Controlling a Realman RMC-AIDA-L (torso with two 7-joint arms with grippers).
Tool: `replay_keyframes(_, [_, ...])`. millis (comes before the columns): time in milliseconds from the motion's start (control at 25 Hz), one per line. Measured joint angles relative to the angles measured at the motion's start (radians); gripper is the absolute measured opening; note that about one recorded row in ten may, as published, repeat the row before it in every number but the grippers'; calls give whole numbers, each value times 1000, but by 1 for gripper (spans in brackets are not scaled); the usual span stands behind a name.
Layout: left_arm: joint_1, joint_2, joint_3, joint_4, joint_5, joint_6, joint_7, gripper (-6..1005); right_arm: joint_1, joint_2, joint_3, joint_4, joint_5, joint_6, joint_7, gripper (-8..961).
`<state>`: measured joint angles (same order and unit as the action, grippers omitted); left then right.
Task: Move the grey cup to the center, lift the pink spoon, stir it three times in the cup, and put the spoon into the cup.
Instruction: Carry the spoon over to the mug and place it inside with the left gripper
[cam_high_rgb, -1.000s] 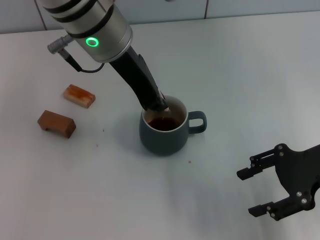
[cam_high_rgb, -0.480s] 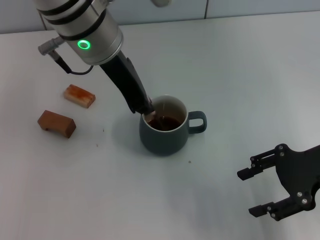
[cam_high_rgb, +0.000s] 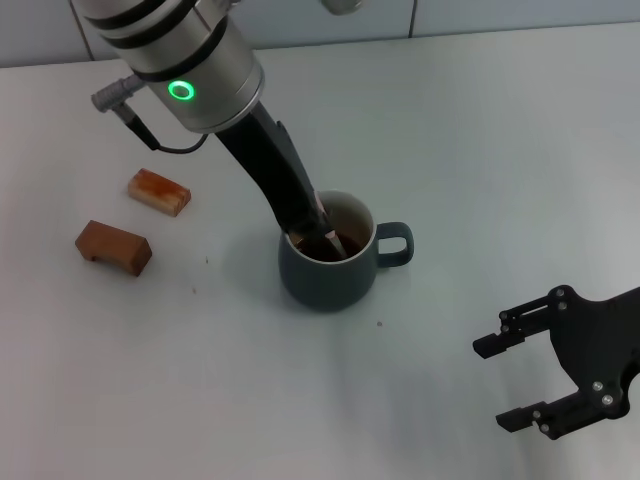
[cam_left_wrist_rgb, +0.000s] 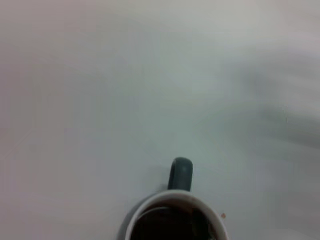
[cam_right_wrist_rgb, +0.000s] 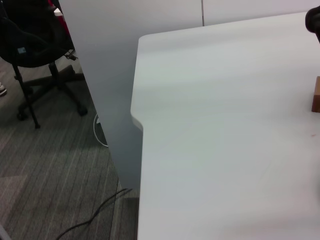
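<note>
The grey cup (cam_high_rgb: 322, 278) stands mid-table with its handle (cam_high_rgb: 396, 245) pointing right and dark liquid inside. My left gripper (cam_high_rgb: 308, 219) reaches down over the cup's rim on its left side and is shut on the pink spoon (cam_high_rgb: 331, 240). The spoon's silver neck slants down into the liquid, and its bowl is hidden. The left wrist view shows the cup's rim (cam_left_wrist_rgb: 150, 212) and handle (cam_left_wrist_rgb: 180, 173) from above, but no fingers. My right gripper (cam_high_rgb: 520, 381) is open and empty, low at the table's front right, well away from the cup.
Two brown blocks lie on the left of the table, one orange-brown (cam_high_rgb: 159, 191), one darker (cam_high_rgb: 113, 247). The right wrist view shows the table's edge (cam_right_wrist_rgb: 138, 115), a block's corner (cam_right_wrist_rgb: 316, 95), an office chair (cam_right_wrist_rgb: 35, 55) and floor beyond.
My left gripper swung with the spoon from over the cup to its left rim, then back toward the cup's middle. The cup and the right arm stayed still.
</note>
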<state>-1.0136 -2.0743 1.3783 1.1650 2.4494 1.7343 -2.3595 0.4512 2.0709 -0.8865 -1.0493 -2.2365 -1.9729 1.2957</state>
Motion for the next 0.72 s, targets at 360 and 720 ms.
replay_keyframes(360, [1,2,1,-4,26,-63,9,159,2,0,-1,0,0,0,7,694])
replay_keyframes(720, [6,3,1,-25,89,-48,-2,170,0,0,-3,-11,0,-1,10,694])
